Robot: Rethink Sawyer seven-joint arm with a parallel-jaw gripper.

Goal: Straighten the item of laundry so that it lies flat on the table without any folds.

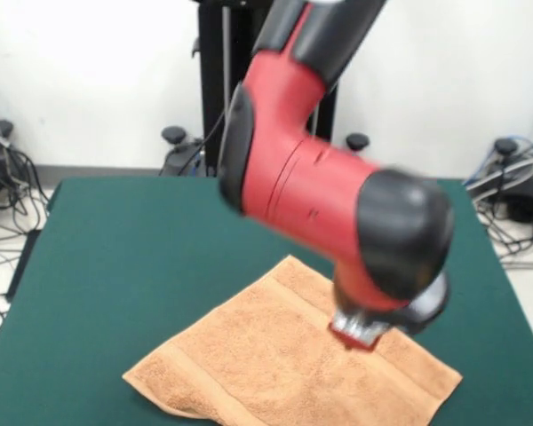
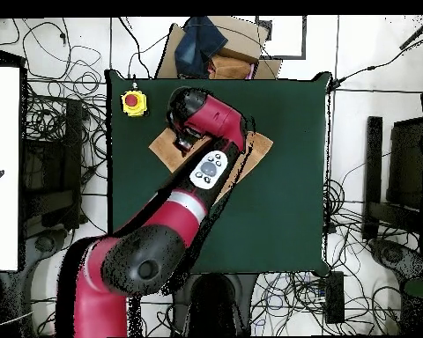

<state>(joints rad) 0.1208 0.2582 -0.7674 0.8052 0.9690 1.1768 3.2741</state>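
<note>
- Dark green felt-topped table (image 1: 142, 257) carries one peach-orange terry-cloth towel (image 1: 275, 373), lying near its front edge, mostly flat.
- One red and black arm's gripper (image 1: 362, 330) is low over the towel; I cannot tell whether it is open or closed, or whether it touches.
- One yellow box with a red button (image 2: 134, 102) sits at a table corner.
- Cables cover the floor around.

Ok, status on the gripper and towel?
Gripper low over towel, jaw state unclear. Towel spread on table, mostly flat. Arm hides part of it.
</note>
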